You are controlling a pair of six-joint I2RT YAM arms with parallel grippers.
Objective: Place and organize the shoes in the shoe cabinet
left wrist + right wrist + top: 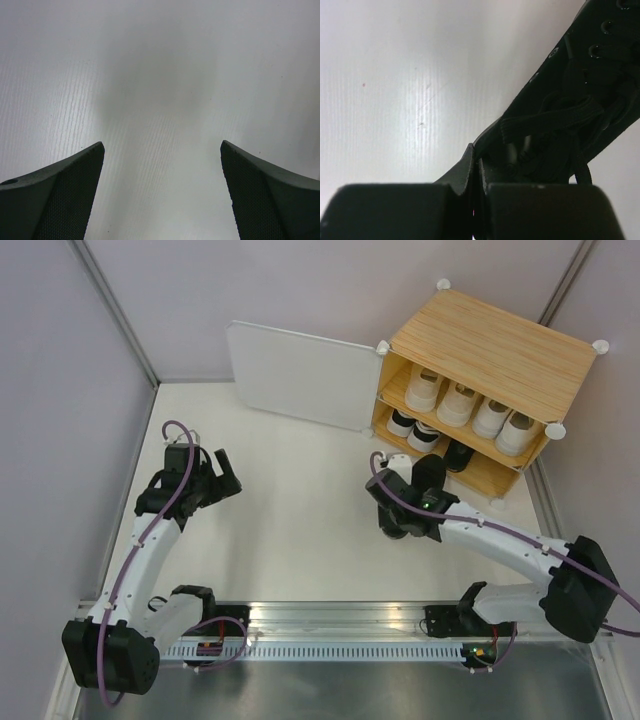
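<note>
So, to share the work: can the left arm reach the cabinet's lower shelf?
Probably not: the left gripper sits far left, and the right gripper, shut on a black shoe, blocks the shoe cabinet.

The left arm (140,540) reaches forward along the left side, wrist tipped downward. The left jaws stand spread wide, nothing between them. The right arm (510,545) stretches forward and inward. The right jaws are pinched together on the rim of a black shoe (580,90).
</note>
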